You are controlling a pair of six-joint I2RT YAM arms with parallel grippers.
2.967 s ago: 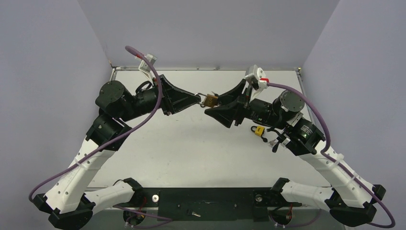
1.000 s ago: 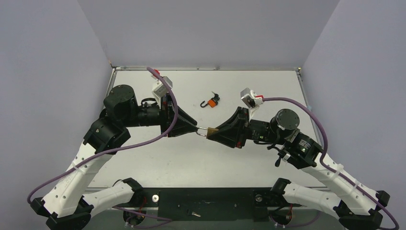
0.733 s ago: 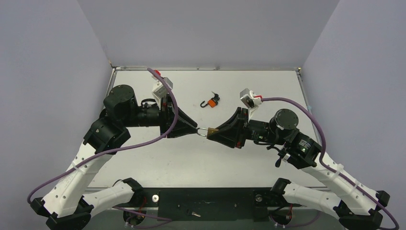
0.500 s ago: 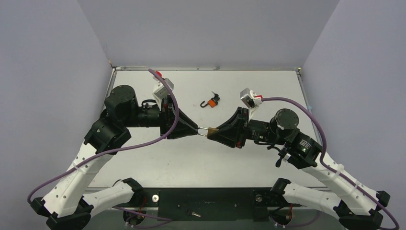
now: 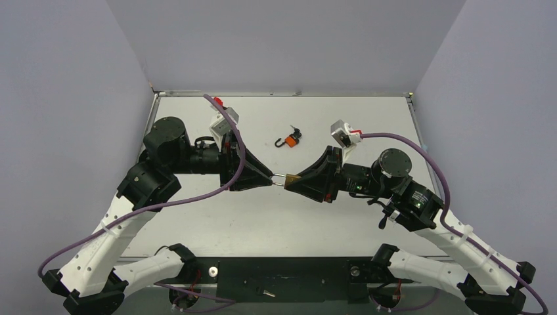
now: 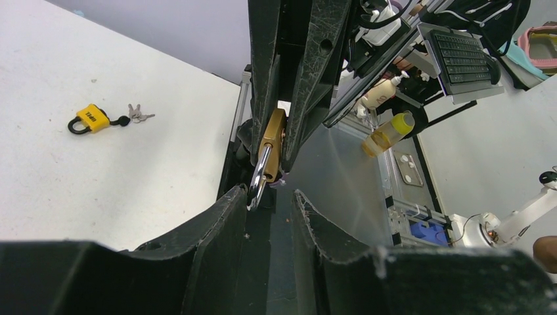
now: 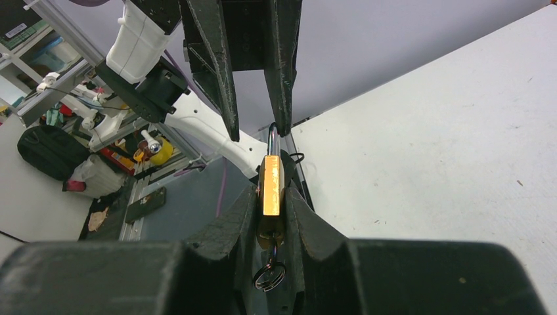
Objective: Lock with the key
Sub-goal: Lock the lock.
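A brass padlock (image 7: 270, 187) hangs in the air over the table's middle, clamped by its body between the fingers of my right gripper (image 5: 292, 180), which is shut on it. A key (image 7: 272, 250) sits in the keyhole at its base, with a ring dangling inside the jaws. The steel shackle (image 6: 261, 177) points at my left gripper (image 6: 269, 194). That gripper's jaws stand apart, the shackle's end resting against one fingertip (image 6: 238, 195) with a gap to the other. In the top view the two grippers meet tip to tip at the padlock (image 5: 282, 178).
An orange padlock (image 5: 292, 139) with dark keys lies on the table behind the grippers. A yellow padlock (image 6: 92, 119) with small keys (image 6: 138, 115) lies on the table on the right arm's side. Grey walls enclose the white table (image 5: 263, 216).
Since three seconds ago both grippers have brought the brass padlock nearer the front, uncovering the orange padlock. Over the last second the arms have barely moved.
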